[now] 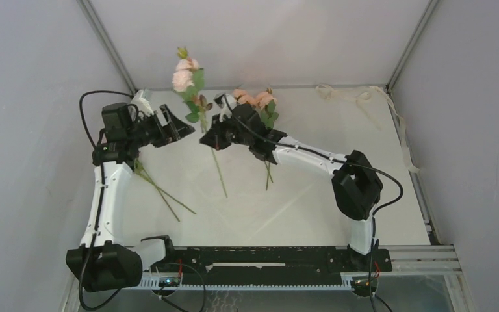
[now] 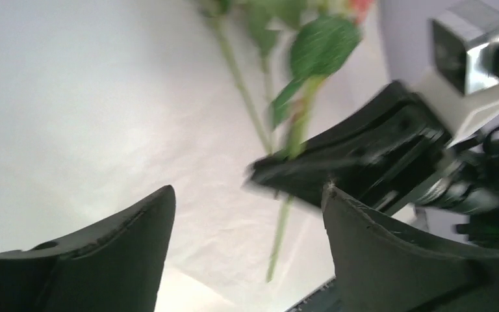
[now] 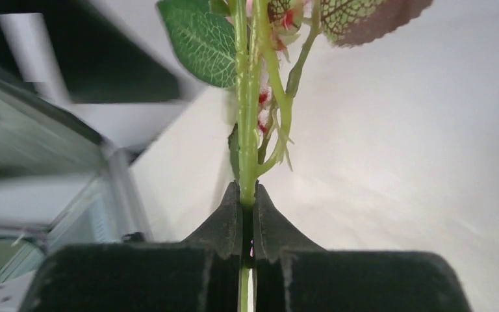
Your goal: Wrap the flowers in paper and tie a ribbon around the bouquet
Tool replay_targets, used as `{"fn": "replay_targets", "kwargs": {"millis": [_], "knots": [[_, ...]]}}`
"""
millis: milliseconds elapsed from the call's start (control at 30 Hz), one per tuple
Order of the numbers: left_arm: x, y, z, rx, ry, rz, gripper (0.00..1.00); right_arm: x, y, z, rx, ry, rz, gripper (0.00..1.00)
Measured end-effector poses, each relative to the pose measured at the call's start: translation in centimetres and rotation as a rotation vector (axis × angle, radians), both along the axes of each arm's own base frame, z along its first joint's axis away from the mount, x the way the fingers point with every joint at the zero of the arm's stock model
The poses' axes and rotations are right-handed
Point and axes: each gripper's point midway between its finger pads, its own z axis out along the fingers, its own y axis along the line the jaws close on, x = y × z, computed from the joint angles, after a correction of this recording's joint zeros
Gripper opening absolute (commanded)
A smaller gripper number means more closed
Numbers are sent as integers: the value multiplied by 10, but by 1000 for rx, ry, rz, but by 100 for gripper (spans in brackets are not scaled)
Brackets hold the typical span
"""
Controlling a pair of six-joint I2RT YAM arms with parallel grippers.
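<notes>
Right arm: base near right, elbow folded high over the right half of the table, forearm reaching left across the middle. Right gripper [image 3: 247,195] is pressed together on the green stem of the held flower [image 1: 183,78], pinching just below a leaf fork. Its wrist view shows the stem running straight down between the pads [image 3: 224,224]. The bloom sits high toward the back wall and the stem tail drops below the jaws toward the near side, over the paper [image 1: 312,195]. Can't tell if the tail tip touches the sheet.

Left arm: base near left, link running up the left edge, wrist bent right so the left gripper [image 1: 179,129] faces the right one, tips close and just beside the held stem. Fingers are spread wide, gripping nothing. In its wrist view the stem and the right gripper's black finger sit framed in the gap, beyond the tips.

Other flowers: second flower [image 1: 255,99] lies on the paper behind the right wrist, pink heads at the back, stem toward the near side, partly hidden by the arm. Loose stems [image 1: 164,195] lie flat on the paper beside the left arm, upper ends hidden under it.

The paper is spread flat over most of the table. Ribbon [image 1: 364,97] lies loose in the far right corner, trailing along the right edge, well apart from both grippers.
</notes>
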Motion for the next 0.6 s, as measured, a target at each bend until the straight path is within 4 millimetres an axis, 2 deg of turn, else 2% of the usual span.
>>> {"fn": "replay_targets", "kwargs": {"millis": [67,133,200,233,267,333,367,400,433,533,600], "knots": [[5,25,-16,43,52,89,91,25,-30,-23,-64,51,-77,0],[16,73,-37,86,111,252,92,58,-69,-46,-142,103,-193,0],[21,128,-68,130,198,424,92,90,-112,-68,-232,138,-327,7],[21,153,-87,151,255,498,93,103,-133,-78,-274,147,-386,17],[19,174,-105,169,314,560,93,117,-155,-89,-324,159,-446,30],[14,199,-137,193,416,635,93,136,-185,-110,-424,182,-524,58],[11,211,-154,206,472,667,93,143,-191,-118,-456,192,-547,67],[9,217,-164,216,505,685,93,149,-197,-127,-499,196,-563,87],[6,222,-174,230,540,704,93,153,-200,-135,-535,200,-572,97],[4,237,-191,274,582,752,93,146,-210,-154,-628,222,-580,100],[5,246,-197,297,587,779,91,141,-213,-156,-658,221,-582,100]]}}
